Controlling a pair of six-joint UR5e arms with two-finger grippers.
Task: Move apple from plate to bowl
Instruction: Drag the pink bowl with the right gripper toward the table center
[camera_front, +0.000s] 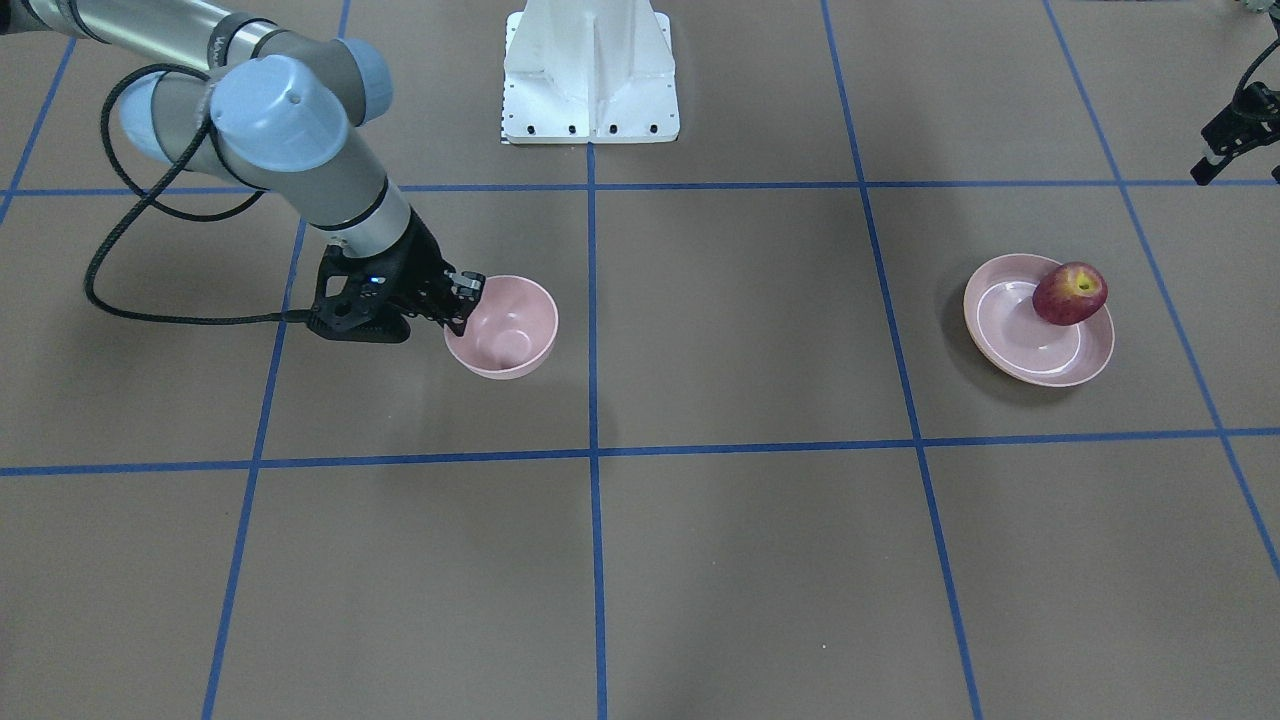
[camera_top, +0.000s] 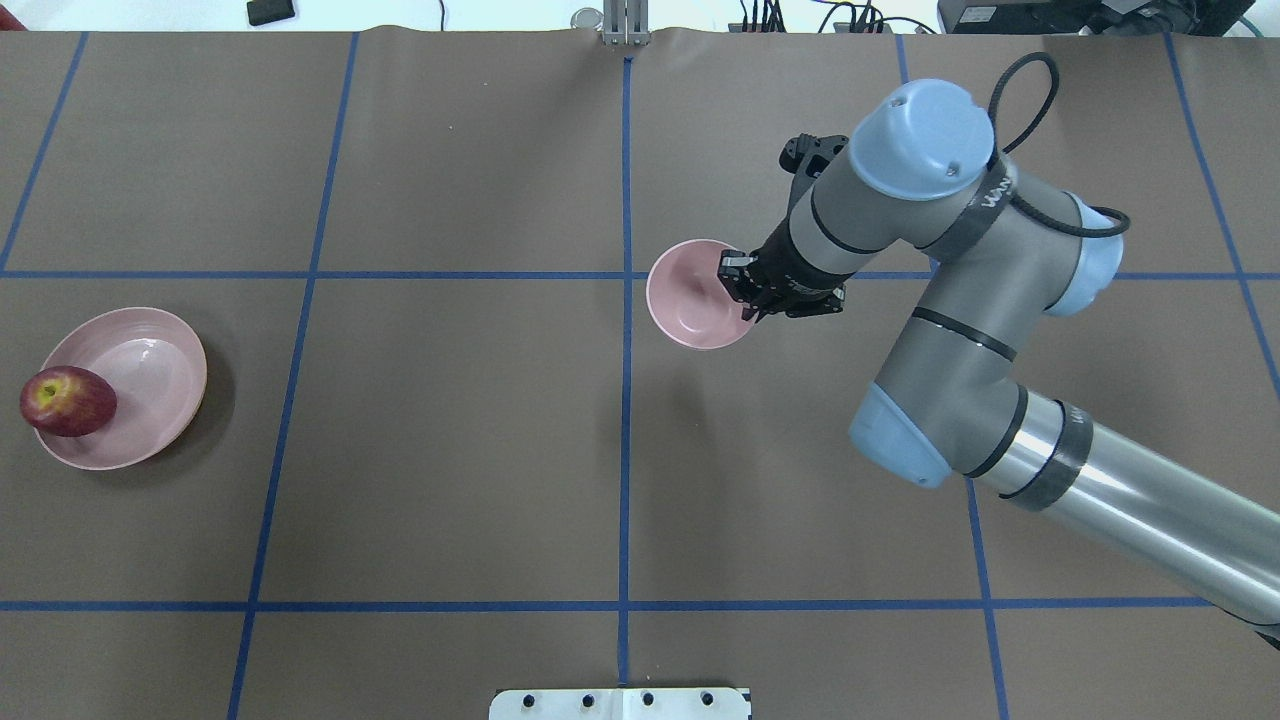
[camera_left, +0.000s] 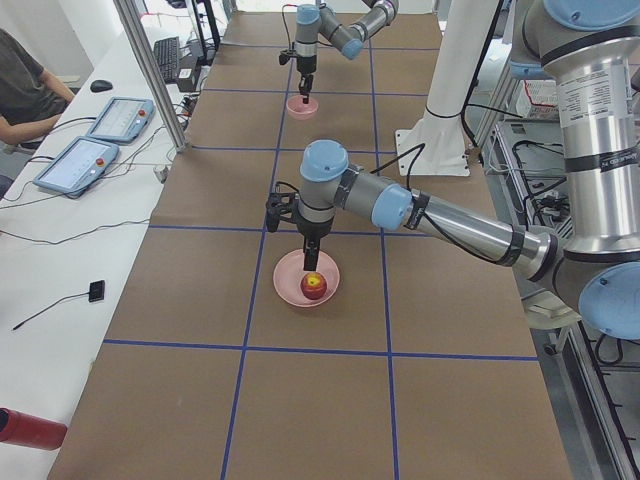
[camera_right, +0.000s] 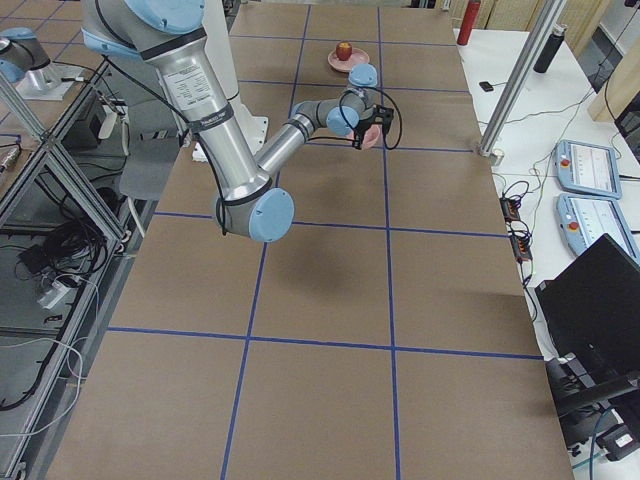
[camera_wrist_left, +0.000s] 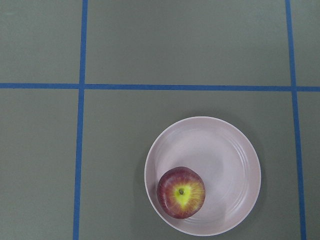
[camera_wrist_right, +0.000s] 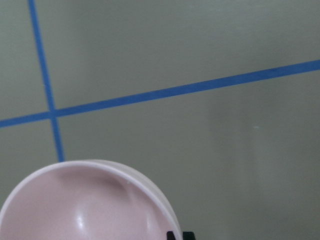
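Observation:
The dark red apple (camera_front: 1069, 293) (camera_top: 68, 401) lies on the edge of the shallow pink plate (camera_front: 1000, 330) (camera_top: 150, 370), stem hollow up in the left wrist view (camera_wrist_left: 181, 192). The small deep pink bowl (camera_front: 510, 320) (camera_top: 690, 295) is near the table's middle. My right gripper (camera_front: 462, 300) (camera_top: 742, 290) is shut on the bowl's rim, one finger inside and one outside; the bowl fills the bottom of the right wrist view (camera_wrist_right: 85, 205). My left gripper (camera_front: 1210, 165) (camera_left: 311, 258) hangs high near the plate, apart from the apple. It is open.
The white robot base (camera_front: 590, 70) stands at the table's robot-side edge. Blue tape lines (camera_top: 625, 400) divide the brown table. An operator (camera_left: 25, 90) and control tablets (camera_left: 80, 160) are at a side desk.

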